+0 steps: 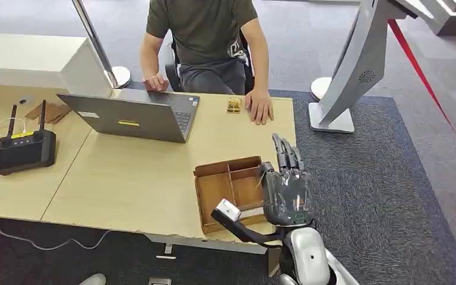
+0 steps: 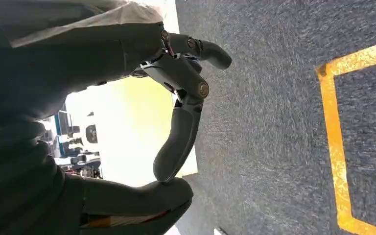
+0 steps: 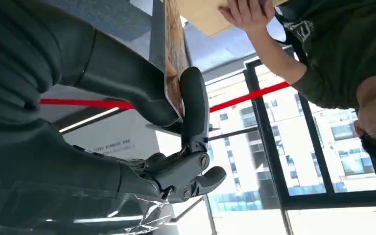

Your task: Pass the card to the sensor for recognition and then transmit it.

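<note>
My right hand (image 1: pixel 286 185) is raised upright over the table's right end, beside a compartmented wooden box (image 1: pixel 221 191). In the right wrist view its thumb (image 3: pixel 127 83) and a finger (image 3: pixel 194 105) pinch a thin flat card (image 3: pixel 172 58), seen edge-on. The hand's back hides most of the card in the head view. A small yellowish object (image 1: pixel 234 105) lies on the table by a seated person's hand (image 1: pixel 260 108). My left hand (image 2: pixel 176 122) hangs over grey carpet, a fingertip curled onto the thumb with nothing in it.
An open laptop (image 1: pixel 136 116) stands in front of the person across the table (image 1: pixel 124 178). A black controller with antennas (image 1: pixel 24 149) sits at the left. A white kiosk stand (image 1: pixel 356 71) and a red barrier line (image 1: pixel 427 83) are on the carpet to the right.
</note>
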`<control>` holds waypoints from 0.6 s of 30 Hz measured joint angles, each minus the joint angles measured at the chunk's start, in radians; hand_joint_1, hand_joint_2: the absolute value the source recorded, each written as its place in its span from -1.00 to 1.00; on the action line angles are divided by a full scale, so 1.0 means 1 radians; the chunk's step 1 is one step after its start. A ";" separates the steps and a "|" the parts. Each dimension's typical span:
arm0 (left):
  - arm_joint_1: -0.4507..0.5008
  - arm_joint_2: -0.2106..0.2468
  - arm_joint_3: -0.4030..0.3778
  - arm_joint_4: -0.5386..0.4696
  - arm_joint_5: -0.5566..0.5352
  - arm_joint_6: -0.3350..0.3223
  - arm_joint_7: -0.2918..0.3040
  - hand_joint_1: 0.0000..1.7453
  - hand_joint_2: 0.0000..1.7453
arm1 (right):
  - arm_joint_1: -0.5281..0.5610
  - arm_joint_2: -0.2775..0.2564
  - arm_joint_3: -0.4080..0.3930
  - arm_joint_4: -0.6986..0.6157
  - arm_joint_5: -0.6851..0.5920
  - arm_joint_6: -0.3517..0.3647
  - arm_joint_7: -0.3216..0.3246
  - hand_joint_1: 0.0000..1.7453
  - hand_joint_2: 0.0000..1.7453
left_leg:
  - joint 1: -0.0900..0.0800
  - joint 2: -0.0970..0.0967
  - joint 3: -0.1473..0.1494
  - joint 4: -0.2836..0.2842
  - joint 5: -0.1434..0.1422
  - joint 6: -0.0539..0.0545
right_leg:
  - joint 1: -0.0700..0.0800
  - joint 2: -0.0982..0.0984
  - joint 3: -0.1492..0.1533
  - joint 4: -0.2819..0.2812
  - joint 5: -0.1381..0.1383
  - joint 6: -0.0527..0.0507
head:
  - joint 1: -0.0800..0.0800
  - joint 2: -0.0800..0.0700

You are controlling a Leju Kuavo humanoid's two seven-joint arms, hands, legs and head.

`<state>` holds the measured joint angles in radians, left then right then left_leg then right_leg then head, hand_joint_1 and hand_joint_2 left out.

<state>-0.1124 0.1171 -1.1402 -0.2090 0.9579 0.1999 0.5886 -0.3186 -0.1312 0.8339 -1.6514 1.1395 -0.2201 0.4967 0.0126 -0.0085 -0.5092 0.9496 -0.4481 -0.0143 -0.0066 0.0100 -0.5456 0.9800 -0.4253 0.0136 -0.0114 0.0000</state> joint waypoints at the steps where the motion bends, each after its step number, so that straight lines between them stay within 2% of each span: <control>1: 0.000 0.000 0.000 0.000 0.000 0.000 0.000 -1.00 1.00 | 0.000 -0.001 0.000 -0.003 0.000 0.000 0.000 1.00 1.00 | 0.000 0.000 0.000 0.000 0.000 0.000 | 0.000 0.000 0.000 0.000 0.000 0.000 | 0.000 0.000; 18: 0.000 0.000 0.000 0.000 0.000 0.000 -0.003 -1.00 1.00 | 0.004 -0.017 0.000 -0.026 0.000 0.000 0.000 1.00 1.00 | 0.000 0.000 0.000 0.000 0.000 0.000 | 0.000 0.000 0.000 0.000 0.000 0.000 | 0.000 0.000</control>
<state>-0.1126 0.1171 -1.1402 -0.2090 0.9579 0.1995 0.5852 -0.3145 -0.1480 0.8339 -1.6777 1.1395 -0.2201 0.4967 0.0126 -0.0086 -0.5092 0.9496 -0.4480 -0.0143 -0.0066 0.0100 -0.5456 0.9800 -0.4253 0.0136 -0.0114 0.0000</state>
